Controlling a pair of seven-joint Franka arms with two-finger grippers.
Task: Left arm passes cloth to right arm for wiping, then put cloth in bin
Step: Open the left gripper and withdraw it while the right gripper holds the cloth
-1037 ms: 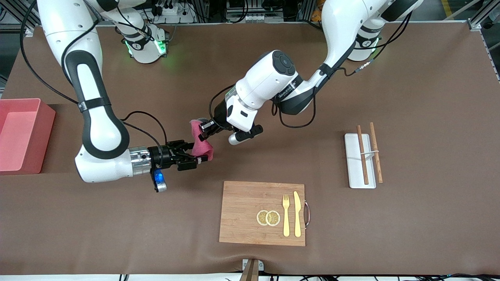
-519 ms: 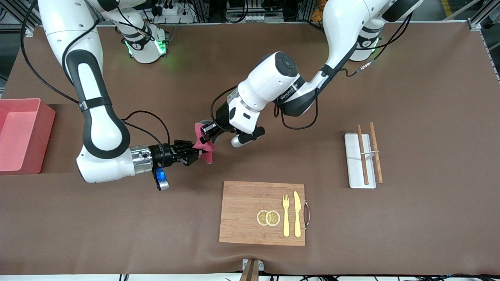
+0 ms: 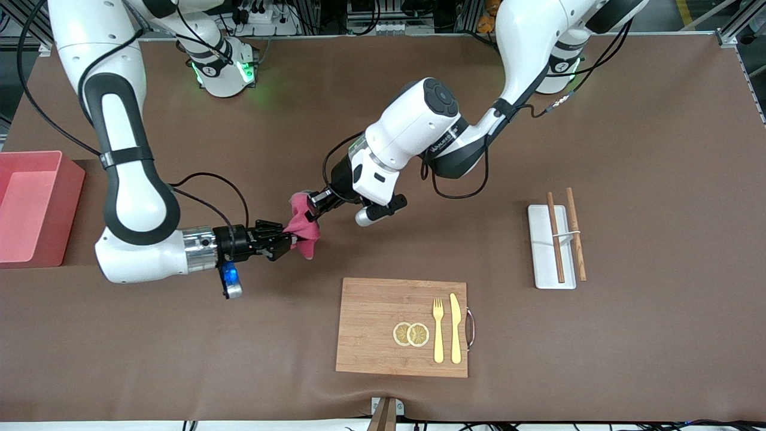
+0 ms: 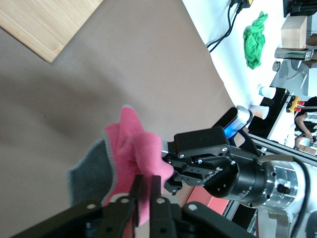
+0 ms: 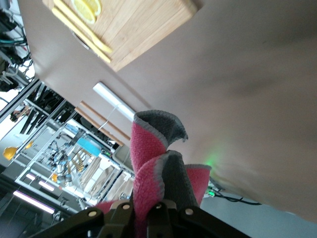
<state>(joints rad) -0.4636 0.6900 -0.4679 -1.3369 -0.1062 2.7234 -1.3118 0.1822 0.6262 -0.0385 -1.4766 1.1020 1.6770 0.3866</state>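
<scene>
Moved: my right gripper [image 3: 288, 241] has just closed on the cloth [image 3: 301, 223].
Grip: both grippers clamp the cloth; left gripper [image 3: 315, 202] hasn't released.
Risk: I may tear it free.

Fuzzy cloth [image 3: 301, 222], matt brown table [image 3: 646, 335], grained wooden board [image 3: 371, 326], glossy plastic bin [image 3: 36, 206]

Your brown desk [image 3: 646, 335] carries a wooden board [image 3: 383, 326]. From the board, the white tray [image 3: 541, 239] sits toward the left arm's end. The pink bin [image 3: 36, 206] sits toward the right arm's end.

A wooden board [image 3: 383, 326] bears lemon slices [image 3: 411, 334] (two), fork [image 3: 438, 330] and knife [image 3: 455, 328].
</scene>
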